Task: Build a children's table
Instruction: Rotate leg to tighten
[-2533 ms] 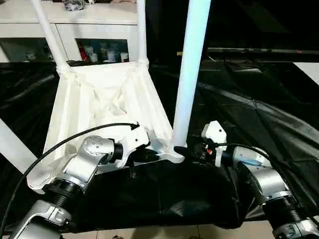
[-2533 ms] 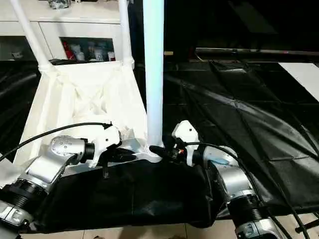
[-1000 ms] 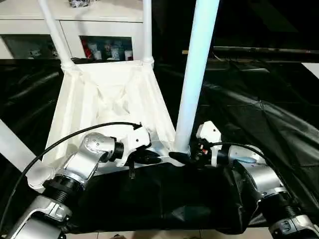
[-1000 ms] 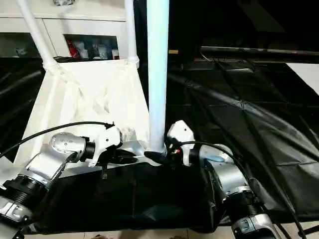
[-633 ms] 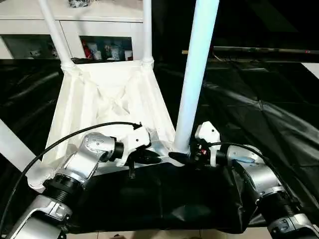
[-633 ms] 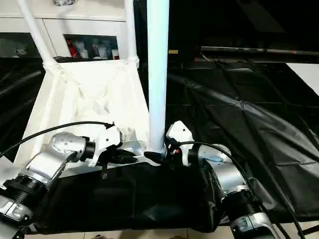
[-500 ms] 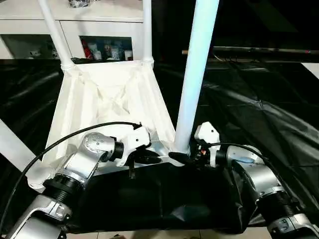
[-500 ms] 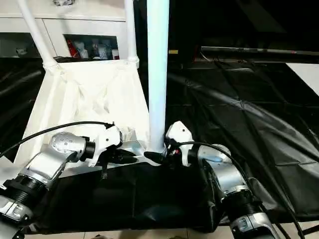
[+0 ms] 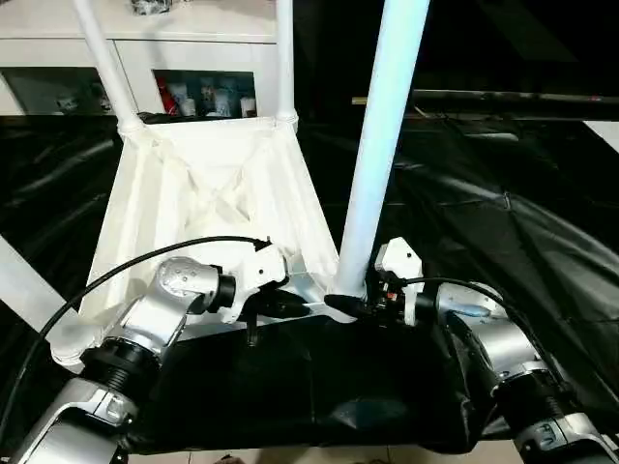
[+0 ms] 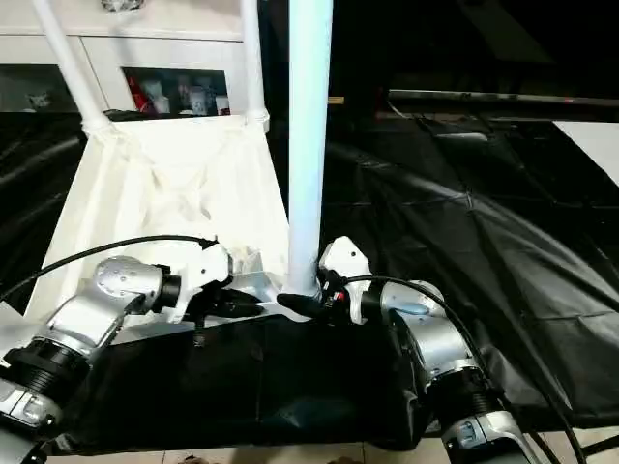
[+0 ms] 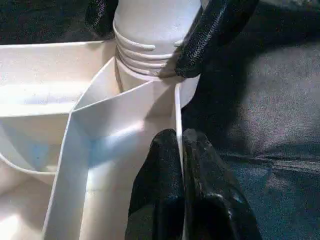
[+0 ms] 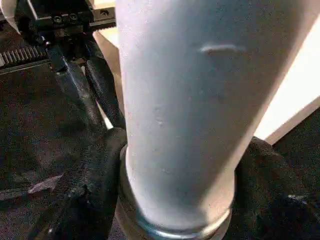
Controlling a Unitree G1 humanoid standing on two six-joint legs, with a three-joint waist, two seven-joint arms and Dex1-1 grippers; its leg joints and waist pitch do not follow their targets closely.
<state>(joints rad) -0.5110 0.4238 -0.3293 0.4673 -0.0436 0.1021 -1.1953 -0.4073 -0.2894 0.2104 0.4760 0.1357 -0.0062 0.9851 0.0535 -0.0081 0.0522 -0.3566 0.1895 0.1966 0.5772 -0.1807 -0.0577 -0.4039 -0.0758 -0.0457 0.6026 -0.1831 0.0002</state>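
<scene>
The children's table point(image 9: 203, 193) lies upside down on the black-covered work table, white, with legs standing up from its corners. The near-right leg point(image 9: 382, 145) rises from its corner socket, and its threaded base point(image 11: 142, 47) shows just above the socket. My right gripper point(image 9: 346, 302) is shut on this leg's base, with one black finger point(image 12: 100, 185) on each side of the tube. My left gripper point(image 9: 290, 307) is shut on the table's near rim point(image 11: 176, 107) right beside that socket. Two far legs point(image 9: 106, 68) point(image 9: 284, 58) and a near-left leg point(image 9: 19, 280) also stand up.
A white cabinet point(image 9: 193, 39) with small items on its shelf stands behind the table. Wrinkled black cover point(image 9: 503, 213) spreads to the right. The work table's front edge and the floor point(image 9: 290, 454) lie just below my forearms.
My right gripper's fingers have drawn in around the base of the near-right leg. My left gripper has stayed pinched on the rim.
</scene>
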